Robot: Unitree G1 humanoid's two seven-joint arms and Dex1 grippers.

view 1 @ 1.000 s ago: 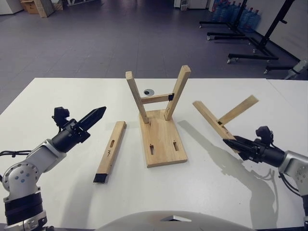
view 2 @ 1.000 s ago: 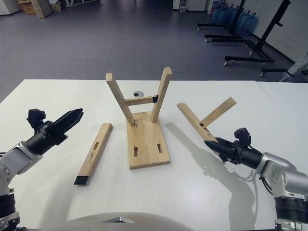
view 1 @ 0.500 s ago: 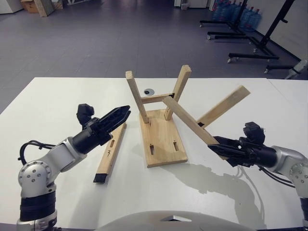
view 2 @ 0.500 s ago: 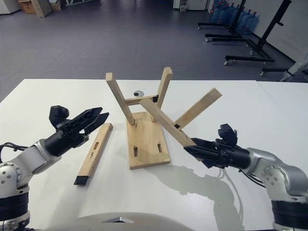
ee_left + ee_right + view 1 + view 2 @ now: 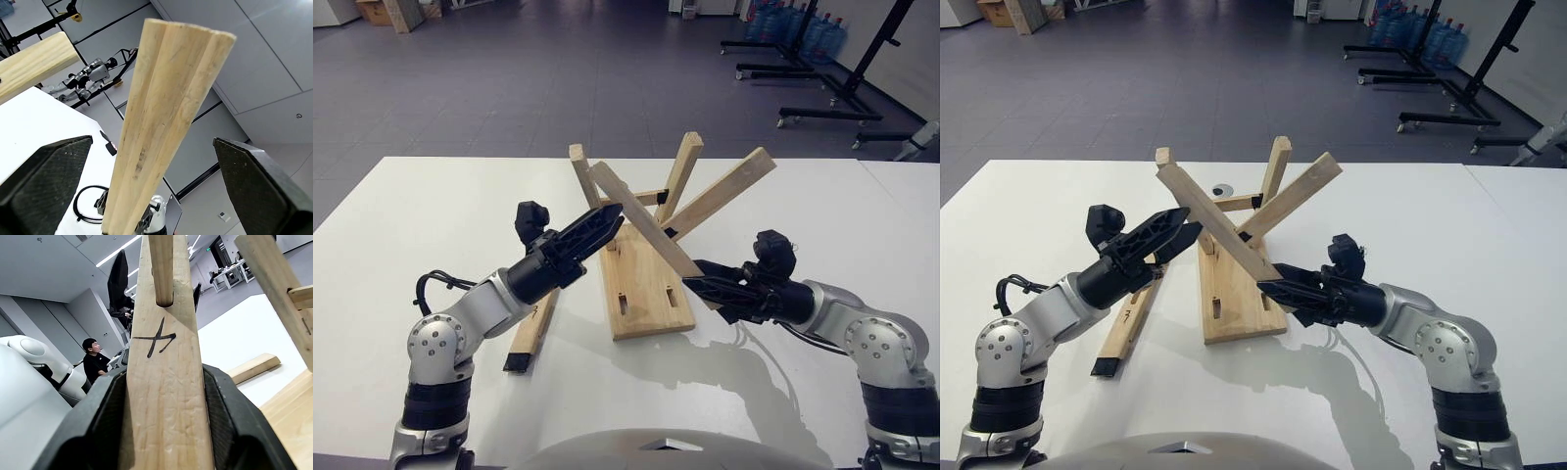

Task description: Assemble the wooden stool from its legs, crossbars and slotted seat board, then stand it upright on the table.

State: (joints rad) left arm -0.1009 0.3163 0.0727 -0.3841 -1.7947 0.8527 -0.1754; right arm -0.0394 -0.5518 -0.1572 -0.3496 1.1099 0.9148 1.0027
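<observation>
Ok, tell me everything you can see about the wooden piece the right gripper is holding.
The leg assembly is pale bare wood: two straight bars, one slotted into the other, forming a T. The right gripper is shut on one bar's lower end, near a penned cross. It hangs tilted above the seat board, top end between the left gripper's open fingers, untouched.

- Left arm stretched toward the middle; left gripper (image 5: 610, 223) spread wide, fingers (image 5: 46, 171) either side of the leg (image 5: 646, 223), not touching.
- Right arm bent inward; right gripper (image 5: 693, 275) clamped on the leg's lower end.
</observation>
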